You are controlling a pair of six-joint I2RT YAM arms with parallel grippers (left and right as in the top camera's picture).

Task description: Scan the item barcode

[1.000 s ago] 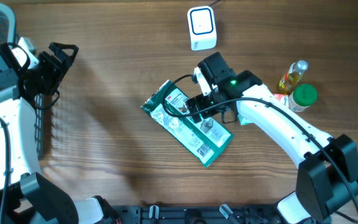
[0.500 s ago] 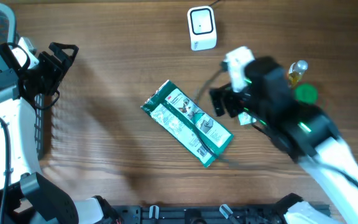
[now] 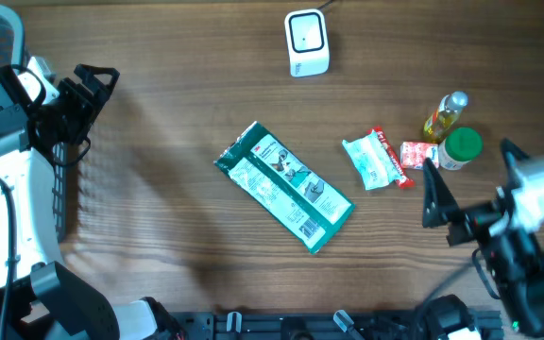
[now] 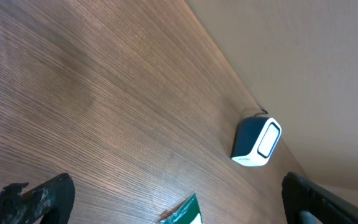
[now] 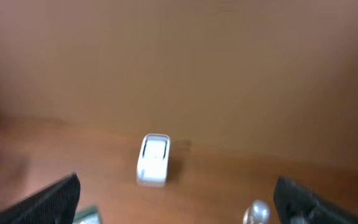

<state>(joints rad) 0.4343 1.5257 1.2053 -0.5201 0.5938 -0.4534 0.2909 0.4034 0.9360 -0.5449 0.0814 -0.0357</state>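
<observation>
Wood-grain table point(image 3: 178, 132) carried all items. The green package point(image 3: 284, 187) lay flat and diagonal at centre frame, apart from both grippers. The white barcode scanner point(image 3: 306, 42) stood at upper centre, well apart from the package. Right of the package lay a small white-green packet point(image 3: 368, 162), with a red packet point(image 3: 417, 154) just beside it. A yellow bottle point(image 3: 445, 115) and a green-lidded jar point(image 3: 462, 146) stood near the right edge. The right gripper point(image 3: 470, 184), at lower right, had its jaws spread wide, gripping nothing. The left gripper point(image 3: 97, 83), at upper left, was likewise spread wide.
</observation>
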